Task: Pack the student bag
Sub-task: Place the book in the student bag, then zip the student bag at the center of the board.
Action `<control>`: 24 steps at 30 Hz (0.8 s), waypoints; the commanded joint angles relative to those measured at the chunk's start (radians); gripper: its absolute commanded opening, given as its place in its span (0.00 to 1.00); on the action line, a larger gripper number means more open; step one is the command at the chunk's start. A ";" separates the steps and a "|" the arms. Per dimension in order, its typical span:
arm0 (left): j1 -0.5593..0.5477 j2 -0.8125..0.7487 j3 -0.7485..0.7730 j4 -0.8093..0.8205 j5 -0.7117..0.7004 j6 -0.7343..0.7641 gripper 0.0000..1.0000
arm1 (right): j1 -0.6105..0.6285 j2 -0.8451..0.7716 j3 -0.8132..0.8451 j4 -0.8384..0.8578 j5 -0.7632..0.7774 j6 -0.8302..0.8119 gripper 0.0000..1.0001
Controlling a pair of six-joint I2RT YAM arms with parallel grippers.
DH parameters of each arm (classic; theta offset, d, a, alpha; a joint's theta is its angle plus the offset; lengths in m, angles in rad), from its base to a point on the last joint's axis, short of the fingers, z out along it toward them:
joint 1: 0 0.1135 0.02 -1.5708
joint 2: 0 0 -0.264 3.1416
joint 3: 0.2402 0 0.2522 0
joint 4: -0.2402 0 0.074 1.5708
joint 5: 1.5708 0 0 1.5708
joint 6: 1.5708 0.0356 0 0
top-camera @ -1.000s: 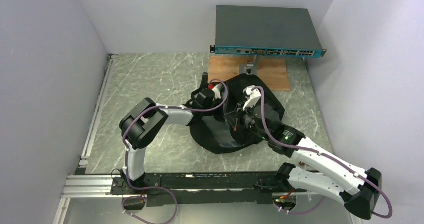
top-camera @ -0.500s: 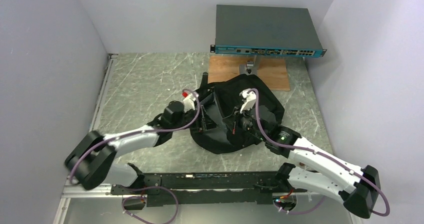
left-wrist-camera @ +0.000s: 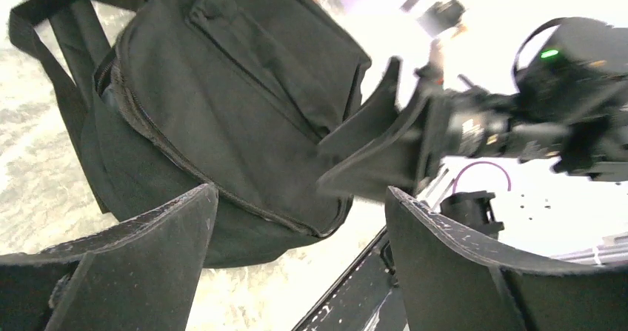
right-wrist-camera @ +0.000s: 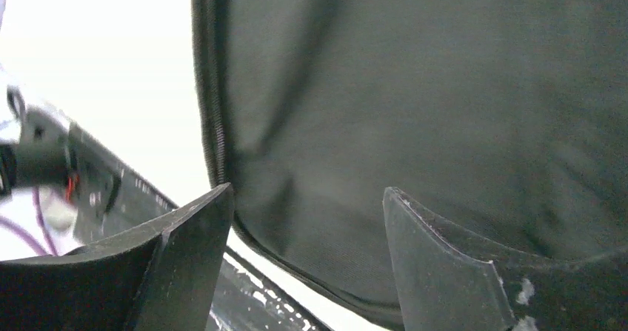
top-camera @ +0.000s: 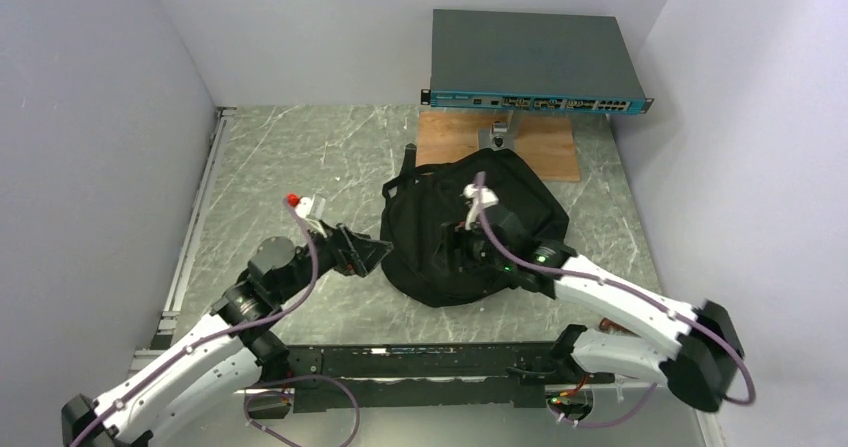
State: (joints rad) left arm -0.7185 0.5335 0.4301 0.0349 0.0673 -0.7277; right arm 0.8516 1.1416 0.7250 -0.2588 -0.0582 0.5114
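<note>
Top external view shows the large soft black fabric backpack [top-camera: 520, 217] slumped in a rounded heap on the grey-green marbled tabletop [top-camera: 290, 157], right of centre, with a flat wooden board [top-camera: 545, 152] and a flat grey rack-mount box with a teal front [top-camera: 535, 62] just beyond its far edge. The left gripper [top-camera: 380, 252] hangs just beside the bag's left flank, apart from it, its two black fingers spread wide and holding nothing. Its wrist view looks across the bag: a curved zip line runs round the body, a sewn rectangular pocket panel sits on the upper face, and black webbing straps [left-wrist-camera: 52, 57] trail off onto the marble at the upper left. The right gripper [right-wrist-camera: 307, 272] is over the bag itself (dark on dark from above, so its fingertips are hard to pick out there); in its own wrist view the fingers stand well apart, released, with smooth black fabric and a zip edge filling the frame beyond them.
</note>
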 commanded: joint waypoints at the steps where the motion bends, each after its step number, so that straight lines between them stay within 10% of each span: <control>1: -0.018 0.187 0.086 0.010 0.136 0.058 0.86 | -0.059 -0.206 -0.053 -0.198 0.359 0.199 0.77; 14: -0.321 1.085 0.706 -0.030 0.319 0.171 0.57 | -0.213 -0.540 -0.244 -0.468 0.516 0.494 0.61; 24: -0.355 1.325 0.884 -0.134 0.277 0.186 0.38 | -0.221 -0.631 -0.284 -0.484 0.521 0.540 0.52</control>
State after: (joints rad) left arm -1.0634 1.8305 1.2549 -0.0647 0.3508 -0.5671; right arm 0.6334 0.5278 0.4644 -0.7284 0.4377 1.0122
